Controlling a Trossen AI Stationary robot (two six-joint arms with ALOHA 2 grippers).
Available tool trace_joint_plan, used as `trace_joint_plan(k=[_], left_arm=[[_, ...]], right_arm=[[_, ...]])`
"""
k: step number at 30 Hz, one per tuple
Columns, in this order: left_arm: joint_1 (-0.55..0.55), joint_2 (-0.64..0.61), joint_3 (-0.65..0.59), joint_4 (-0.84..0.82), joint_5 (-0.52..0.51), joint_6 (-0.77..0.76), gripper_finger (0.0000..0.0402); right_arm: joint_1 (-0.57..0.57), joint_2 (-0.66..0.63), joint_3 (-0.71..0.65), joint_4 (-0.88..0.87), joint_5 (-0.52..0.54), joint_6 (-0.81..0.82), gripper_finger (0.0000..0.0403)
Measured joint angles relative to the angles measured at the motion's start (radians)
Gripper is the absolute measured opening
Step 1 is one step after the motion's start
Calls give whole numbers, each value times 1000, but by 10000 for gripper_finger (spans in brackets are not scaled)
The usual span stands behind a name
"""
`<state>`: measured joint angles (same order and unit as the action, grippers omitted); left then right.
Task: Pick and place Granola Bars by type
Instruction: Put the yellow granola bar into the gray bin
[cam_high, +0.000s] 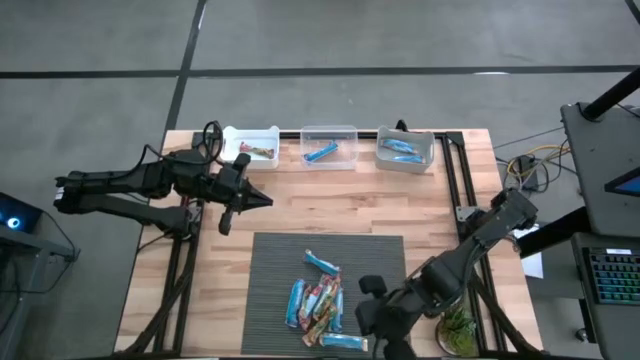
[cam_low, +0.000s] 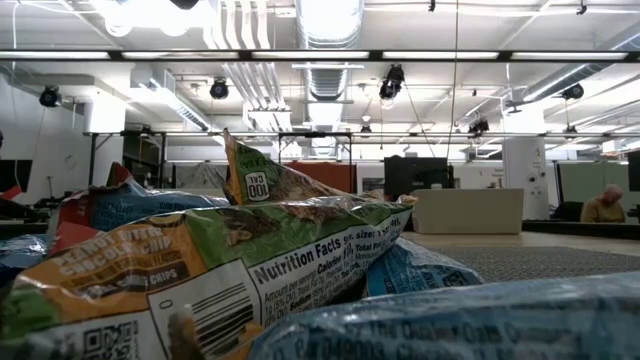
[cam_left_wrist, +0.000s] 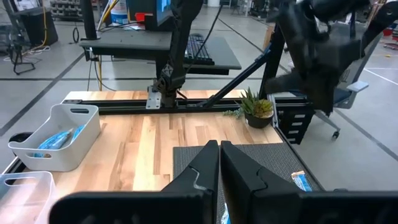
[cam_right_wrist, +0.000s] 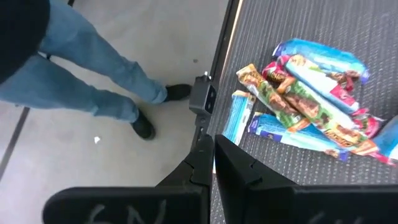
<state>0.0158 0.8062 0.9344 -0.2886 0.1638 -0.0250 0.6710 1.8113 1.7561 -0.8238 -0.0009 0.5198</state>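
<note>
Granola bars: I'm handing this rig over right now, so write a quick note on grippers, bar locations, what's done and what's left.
Left gripper: shut, empty, over bare wood near the left bin.
Right gripper: shut, empty, at the mat's near edge beside the pile.
Done: a multicoloured bar in the left bin, a blue one in the middle bin, blue ones in the right bin.
Left: the mixed pile of granola bars on the mat.

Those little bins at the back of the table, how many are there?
3, in a row along the far edge: a white bin on the left, a clear bin in the middle, another bin on the right.
</note>
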Motion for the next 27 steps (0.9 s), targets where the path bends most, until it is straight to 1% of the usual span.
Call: trace_joint_plan(k=[6, 16, 27], left_arm=[[0, 0, 0, 0, 0, 3, 0], [0, 0, 0, 0, 0, 2, 0], [0, 0, 0, -1, -1, 3, 0]], right_arm=[[10, 83, 0, 13, -24, 9, 8], [11, 200, 1, 6, -161, 138, 8], [10, 249, 1, 8, -154, 139, 10]])
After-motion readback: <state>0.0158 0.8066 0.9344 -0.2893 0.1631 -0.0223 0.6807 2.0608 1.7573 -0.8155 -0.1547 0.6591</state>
